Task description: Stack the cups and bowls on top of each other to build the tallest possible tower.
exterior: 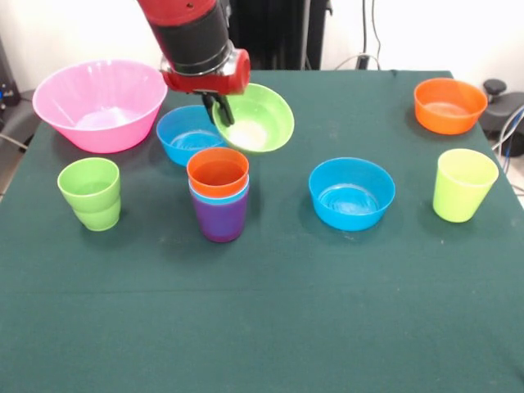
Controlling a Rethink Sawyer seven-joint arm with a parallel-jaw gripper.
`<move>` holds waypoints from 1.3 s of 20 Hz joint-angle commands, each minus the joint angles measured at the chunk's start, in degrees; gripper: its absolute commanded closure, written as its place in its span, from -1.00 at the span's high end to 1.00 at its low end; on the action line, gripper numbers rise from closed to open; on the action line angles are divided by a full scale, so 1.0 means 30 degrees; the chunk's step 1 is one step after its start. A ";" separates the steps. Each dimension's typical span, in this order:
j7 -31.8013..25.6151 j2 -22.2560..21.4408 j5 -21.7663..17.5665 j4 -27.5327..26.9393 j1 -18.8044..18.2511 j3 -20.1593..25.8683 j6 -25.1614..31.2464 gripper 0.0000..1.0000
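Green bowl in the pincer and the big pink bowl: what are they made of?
Green bowl: looks like opaque plastic, smooth and glossy, with a pale sheen inside. Pink bowl: probably thin, slightly translucent plastic; the base glows lighter.

no readable text, labels, brands or numbers on anything

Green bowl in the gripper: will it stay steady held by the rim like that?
Green bowl hangs tilted from the gripper, pinched at one rim: probably light, but apt to swing. Smooth plastic may slip.

The arm [192,37] hangs down, fingers [223,110] pinched together.
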 commanded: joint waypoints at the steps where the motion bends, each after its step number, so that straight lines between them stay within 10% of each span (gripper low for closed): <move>1: -0.3426 0.1286 0.0257 -0.1279 -0.0493 0.2911 0.2410 -1.00; 26: -0.3662 0.1097 0.0693 -0.2370 -0.3010 0.6298 0.6152 -1.00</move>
